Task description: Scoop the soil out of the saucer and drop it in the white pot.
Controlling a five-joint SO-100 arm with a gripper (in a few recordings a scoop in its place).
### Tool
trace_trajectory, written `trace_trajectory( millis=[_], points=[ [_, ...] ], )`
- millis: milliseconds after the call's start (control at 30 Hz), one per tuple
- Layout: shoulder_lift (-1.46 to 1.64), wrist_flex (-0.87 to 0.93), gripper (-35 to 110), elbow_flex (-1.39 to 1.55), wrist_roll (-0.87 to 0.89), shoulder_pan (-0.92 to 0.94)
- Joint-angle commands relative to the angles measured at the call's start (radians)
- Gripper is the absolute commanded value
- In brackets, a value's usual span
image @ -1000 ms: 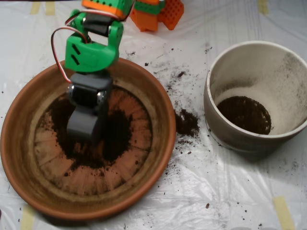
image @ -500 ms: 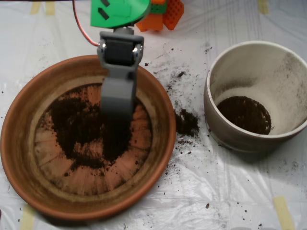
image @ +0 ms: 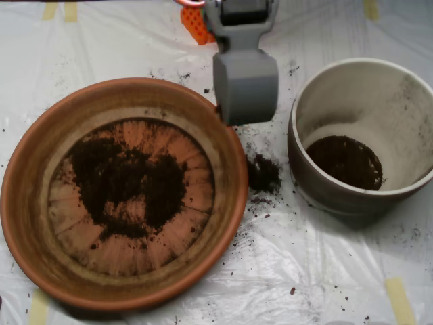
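The gripper [image: 245,95] hangs between the saucer [image: 27,203] and the white pot [image: 406,115], over the saucer's rim at about two o'clock, with the pot's near wall just beside it on the right. From above it reads as one closed grey block with no gap between its halves, so it looks shut; whether it carries a load cannot be told from here.

The soil [image: 125,183] lies mainly as a dark patch in the middle of the saucer's ridged floor. A smaller layer sits at the bottom of the pot, and a spilled clump [image: 262,172] rests on the tabletop [image: 203,47] between the two vessels, at the saucer's three o'clock.

The step in hand looks like the carry to the pot. To do it well, the gripper should be kept level and closed while it travels toward three o'clock. It should pass well over the pot's rim, not clip it, and stop above the dark floor in the middle. Opening only there, and low, would keep grains from scattering onto the plastic, where crumbs already lie.
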Motion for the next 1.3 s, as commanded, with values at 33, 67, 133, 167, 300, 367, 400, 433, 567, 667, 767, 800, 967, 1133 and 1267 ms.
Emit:
trace_trajectory(
  millis=[33,67,133,167,300,367,400,433,567,667,767,800,967,1133,1267],
  points=[
    [-0.026,0.060,-1,-0.186,0.005,-0.138],
    [-0.044,0.074,-1,-0.207,-0.003,-0.170],
    [-0.092,0.107,-1,-0.262,-0.028,-0.233],
    [-0.126,0.140,-1,-0.305,-0.040,-0.262],
    [-0.265,0.291,-1,-0.531,-0.081,-0.350],
    [-0.327,0.364,-1,-0.635,-0.094,-0.374],
    [-0.347,0.394,-1,-0.670,-0.097,-0.385],
    [-0.367,0.423,0,-0.699,-0.098,-0.394],
    [-0.397,0.502,15,-0.739,-0.103,-0.419],
    [-0.399,0.515,21,-0.730,-0.098,-0.426],
    [-0.414,0.537,36,-0.733,-0.103,-0.434],
    [-0.422,0.541,38,-0.733,-0.103,-0.434],
    [-0.425,0.543,45,-0.710,-0.103,-0.428],
    [-0.443,0.551,46,-0.709,-0.098,-0.433],
    [-0.462,0.557,45,-0.707,-0.091,-0.430]
  ],
)
